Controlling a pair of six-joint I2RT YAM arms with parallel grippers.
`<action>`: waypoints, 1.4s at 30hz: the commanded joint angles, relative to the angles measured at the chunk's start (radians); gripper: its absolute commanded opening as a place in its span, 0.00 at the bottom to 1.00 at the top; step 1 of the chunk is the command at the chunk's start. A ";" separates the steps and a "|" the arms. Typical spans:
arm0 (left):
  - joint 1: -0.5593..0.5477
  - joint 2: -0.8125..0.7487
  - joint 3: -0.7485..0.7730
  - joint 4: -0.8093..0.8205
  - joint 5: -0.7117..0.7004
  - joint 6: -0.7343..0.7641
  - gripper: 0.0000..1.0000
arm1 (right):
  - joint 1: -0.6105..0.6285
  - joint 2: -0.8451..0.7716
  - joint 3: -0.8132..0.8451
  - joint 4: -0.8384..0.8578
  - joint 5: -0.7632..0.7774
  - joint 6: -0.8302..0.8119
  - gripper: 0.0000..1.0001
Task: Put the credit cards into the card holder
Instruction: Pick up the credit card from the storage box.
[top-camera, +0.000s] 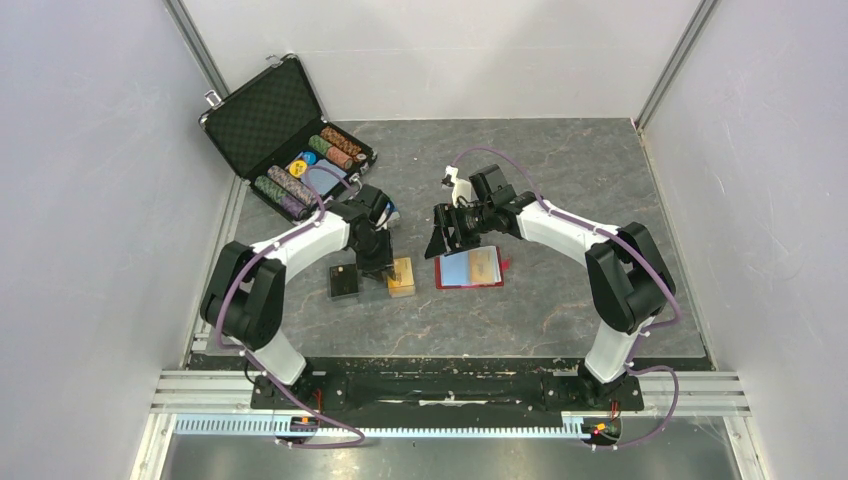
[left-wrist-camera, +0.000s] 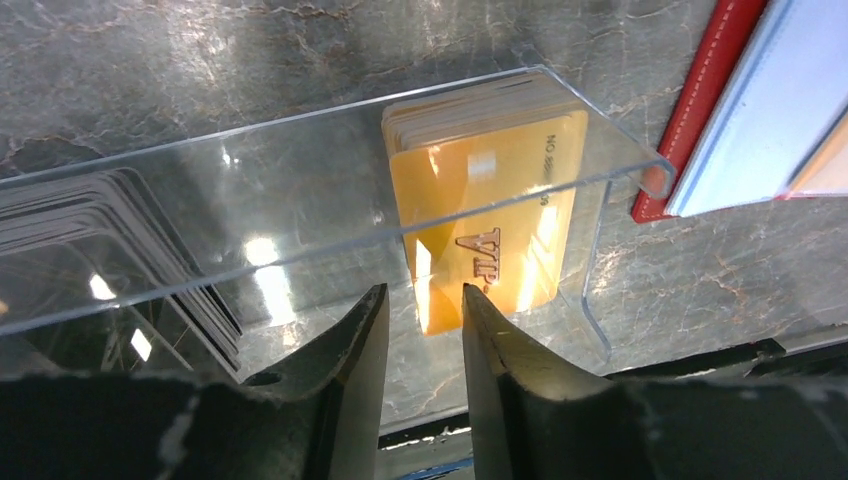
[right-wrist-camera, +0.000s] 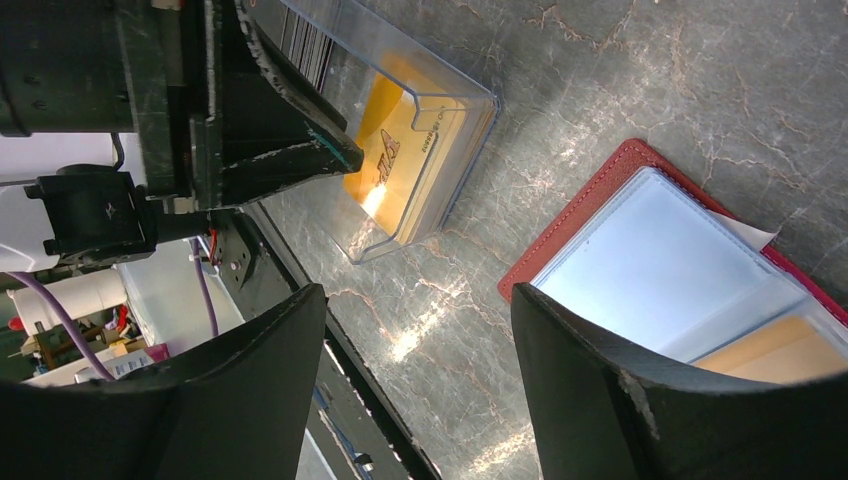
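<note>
A: Starting nearest, around eight o'clock of the table (top-camera: 560, 160). Spotting what first?

B: Spotting a small black box (top-camera: 343, 282) lying flat. Just beside it at three o'clock, seeing a clear tray (left-wrist-camera: 620, 170) holding the stack of orange-gold credit cards (left-wrist-camera: 490, 215). Reading raised lettering on the top one.

A: Seeing the left gripper (left-wrist-camera: 425, 295) clamped on anything?

B: Seeing it released. Watching it hang over the near wall of the tray with fingers (left-wrist-camera: 345, 370) parted narrowly. Finding nothing pinched between them, only card and plastic showing through the gap.

A: Moving on to three o'clock of the tray?

B: Finding the card holder (right-wrist-camera: 570, 230), red, lying spread open on the table, near the tray but apart from it. Noting a pale grey-blue card (right-wrist-camera: 650, 270) and an orange-gold card (right-wrist-camera: 780, 350) on its open face. Failing to tell whether tucked into slots or lying on top.

A: Checking the right gripper (right-wrist-camera: 418, 295)?

B: Seeing it hover at about eleven o'clock of the card holder. Seeing its jaws spread wide, gripping nothing, with bare table between them.

A: Looking farther?

B: Seeing a black chip case (top-camera: 262, 115) at eleven o'clock, standing with its lid raised, with rows of poker chips (top-camera: 335, 148) inside.
</note>
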 joint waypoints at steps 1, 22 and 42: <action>-0.007 0.049 -0.011 0.043 0.034 0.028 0.34 | -0.002 -0.023 -0.006 0.005 -0.004 -0.017 0.71; -0.042 0.013 0.083 -0.016 0.024 0.038 0.02 | -0.004 -0.019 -0.004 -0.002 -0.001 -0.026 0.71; -0.050 0.001 0.122 0.005 0.079 0.024 0.23 | -0.003 -0.014 0.004 -0.010 -0.001 -0.029 0.71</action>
